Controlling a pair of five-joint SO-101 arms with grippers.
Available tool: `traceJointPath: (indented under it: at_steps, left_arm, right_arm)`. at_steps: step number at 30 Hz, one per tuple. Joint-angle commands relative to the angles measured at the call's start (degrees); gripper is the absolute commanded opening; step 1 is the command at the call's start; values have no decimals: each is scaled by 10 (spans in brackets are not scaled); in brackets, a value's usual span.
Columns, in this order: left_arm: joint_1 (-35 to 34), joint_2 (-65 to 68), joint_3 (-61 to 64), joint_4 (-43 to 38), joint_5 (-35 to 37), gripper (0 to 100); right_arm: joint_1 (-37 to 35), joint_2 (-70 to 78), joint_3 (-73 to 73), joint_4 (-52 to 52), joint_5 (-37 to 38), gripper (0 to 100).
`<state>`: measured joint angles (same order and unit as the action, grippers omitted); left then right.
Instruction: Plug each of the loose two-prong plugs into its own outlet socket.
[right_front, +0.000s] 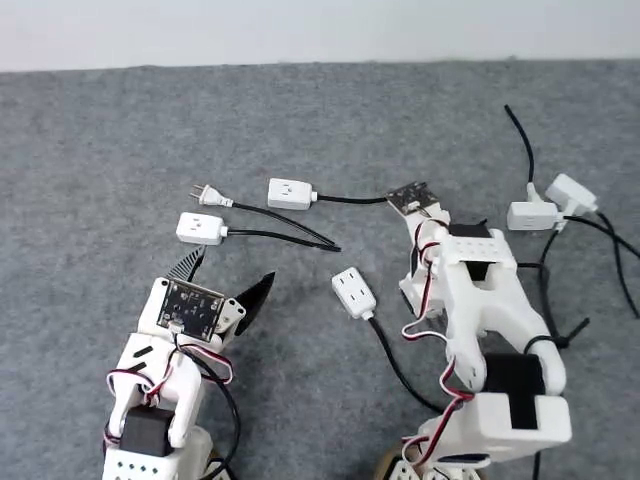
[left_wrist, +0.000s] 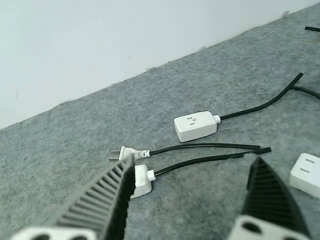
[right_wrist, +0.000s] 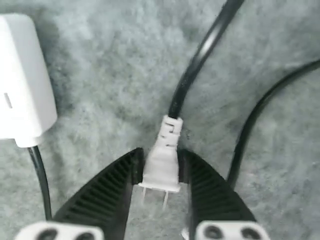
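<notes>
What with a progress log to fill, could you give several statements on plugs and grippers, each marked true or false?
The right gripper grips a plug by its body. True.
The left gripper is shut. False: it is open, holding nothing.
A second plug lies loose on the carpet. True.
That second plug sits in a socket. False: it lies apart from the nearest socket, prongs bare.
</notes>
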<state>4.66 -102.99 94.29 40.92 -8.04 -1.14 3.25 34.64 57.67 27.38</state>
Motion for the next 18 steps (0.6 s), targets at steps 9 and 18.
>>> traceJointPath:
  at_steps: [9, 18]
  left_arm:
    - [4, -1, -6, -18, -10, 349]
    - [4, -1, -6, -18, -10, 349]
  right_arm:
    - [2, 62, -40, 9, 4, 12]
    - [6, 63, -37, 6, -14, 9]
